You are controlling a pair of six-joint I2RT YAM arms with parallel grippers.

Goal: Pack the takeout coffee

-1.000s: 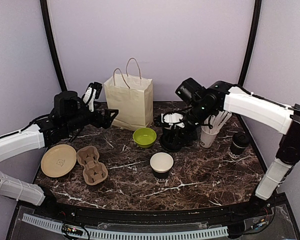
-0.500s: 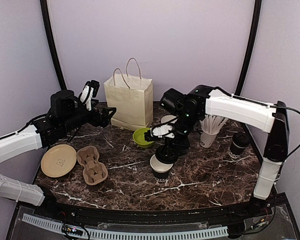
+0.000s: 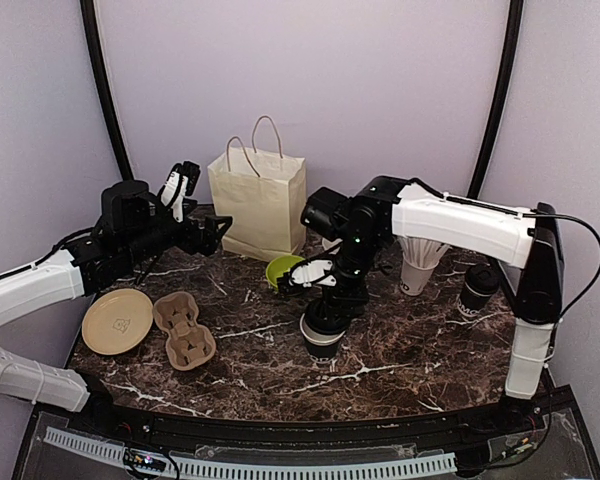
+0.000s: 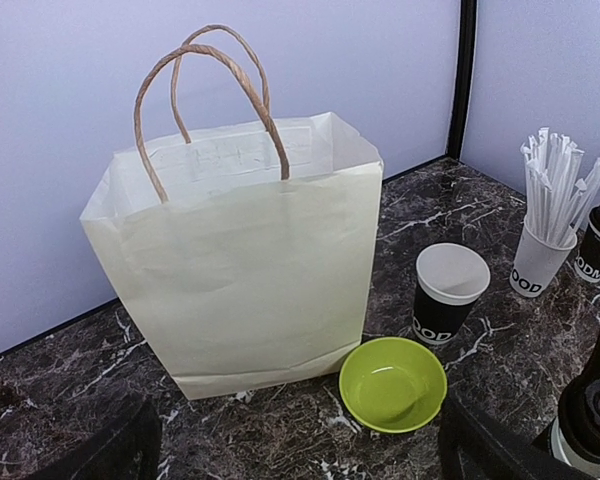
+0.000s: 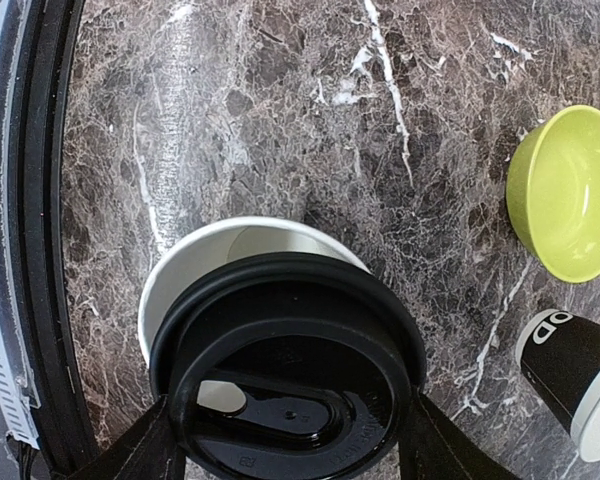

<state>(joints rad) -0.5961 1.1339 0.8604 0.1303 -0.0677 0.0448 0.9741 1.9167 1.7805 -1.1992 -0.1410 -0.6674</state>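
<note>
An open takeout coffee cup (image 3: 322, 338) with a black body and white inside stands at the front middle of the table. My right gripper (image 3: 327, 303) is shut on a black plastic lid (image 5: 290, 380) and holds it just over that cup's white rim (image 5: 205, 262), shifted a little off centre. A second lidless cup (image 4: 450, 296) stands behind the green bowl. A lidded cup (image 3: 477, 290) is at the right. My left gripper (image 3: 216, 231) hangs open and empty, facing the paper bag (image 4: 245, 270).
The paper bag (image 3: 258, 205) stands open at the back. A lime-green bowl (image 4: 392, 383) sits in front of it. A white cup of straws (image 3: 420, 268) is at the right. A pulp cup carrier (image 3: 184, 330) and a paper plate (image 3: 117, 320) lie at the front left.
My right arm has carried the black lid from the back, near the straw cup, forward and left to just above the open front cup. The left arm has barely moved.
</note>
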